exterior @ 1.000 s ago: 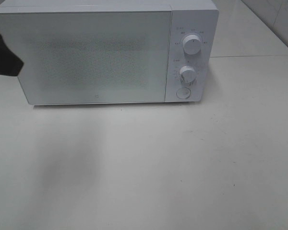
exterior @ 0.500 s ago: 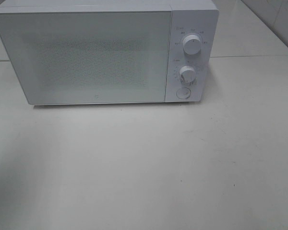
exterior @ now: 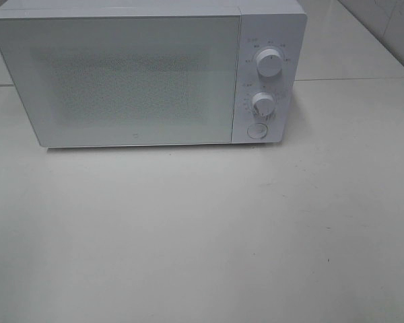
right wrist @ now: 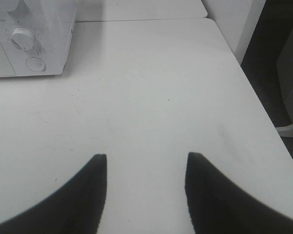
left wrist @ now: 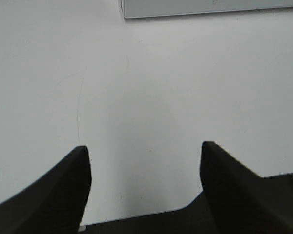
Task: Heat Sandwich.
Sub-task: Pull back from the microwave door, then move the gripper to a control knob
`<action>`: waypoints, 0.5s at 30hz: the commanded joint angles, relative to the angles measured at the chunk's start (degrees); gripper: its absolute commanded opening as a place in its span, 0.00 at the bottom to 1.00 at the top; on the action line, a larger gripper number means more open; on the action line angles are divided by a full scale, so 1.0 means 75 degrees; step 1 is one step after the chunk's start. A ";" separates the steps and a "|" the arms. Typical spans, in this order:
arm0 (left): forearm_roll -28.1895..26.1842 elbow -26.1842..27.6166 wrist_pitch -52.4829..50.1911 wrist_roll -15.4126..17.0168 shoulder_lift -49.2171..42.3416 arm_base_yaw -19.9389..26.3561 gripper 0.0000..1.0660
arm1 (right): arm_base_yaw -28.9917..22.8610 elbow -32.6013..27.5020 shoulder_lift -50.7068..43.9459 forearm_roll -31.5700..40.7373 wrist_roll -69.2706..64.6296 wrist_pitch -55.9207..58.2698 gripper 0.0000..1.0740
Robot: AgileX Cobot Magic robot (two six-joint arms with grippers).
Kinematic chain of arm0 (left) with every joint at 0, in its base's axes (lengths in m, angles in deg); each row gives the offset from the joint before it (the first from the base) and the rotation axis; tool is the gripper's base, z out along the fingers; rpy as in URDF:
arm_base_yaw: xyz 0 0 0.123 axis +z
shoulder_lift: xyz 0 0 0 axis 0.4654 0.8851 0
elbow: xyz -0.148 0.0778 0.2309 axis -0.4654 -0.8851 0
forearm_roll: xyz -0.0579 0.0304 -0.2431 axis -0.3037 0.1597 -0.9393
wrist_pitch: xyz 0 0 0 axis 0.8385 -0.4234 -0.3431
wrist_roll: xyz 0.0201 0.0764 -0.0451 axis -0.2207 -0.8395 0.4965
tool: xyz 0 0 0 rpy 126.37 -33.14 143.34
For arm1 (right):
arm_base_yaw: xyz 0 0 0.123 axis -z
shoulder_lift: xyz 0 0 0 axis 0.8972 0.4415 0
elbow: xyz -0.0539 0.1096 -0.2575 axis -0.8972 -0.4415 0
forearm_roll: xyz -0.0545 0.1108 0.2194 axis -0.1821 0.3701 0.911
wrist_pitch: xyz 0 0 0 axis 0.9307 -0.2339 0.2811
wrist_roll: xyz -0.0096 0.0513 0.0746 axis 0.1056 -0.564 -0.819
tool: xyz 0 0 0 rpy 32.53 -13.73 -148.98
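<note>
Left fingers (left wrist: 53, 195) and right fingers (right wrist: 78, 200) spread, empty, above table (exterior: 256, 235) near microwave (exterior: 121, 81)

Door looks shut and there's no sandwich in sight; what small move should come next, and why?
Probably ease the right claw, open and empty, toward the lower knob of the microwave. Its door is shut, no sandwich shows on the table, and that claw's camera faces the dials.

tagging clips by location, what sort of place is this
Probably a lab or test bench set up as a kitchen corner rather than a real kitchen: a white microwave with two dials sits on a plain white table, with another white table pushed up behind.
</note>
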 commanded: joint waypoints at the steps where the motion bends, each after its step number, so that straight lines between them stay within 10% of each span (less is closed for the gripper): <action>1: -0.0115 -0.0183 0.0092 0.0069 -0.0703 0.0023 0.58 | 0.0023 -0.0015 -0.0229 -0.0046 -0.0046 -0.0023 0.47; 15: -0.0306 -0.0588 0.0069 -0.0367 -0.2590 0.0023 0.58 | 0.0023 -0.0015 -0.0229 -0.0038 -0.0046 -0.0023 0.47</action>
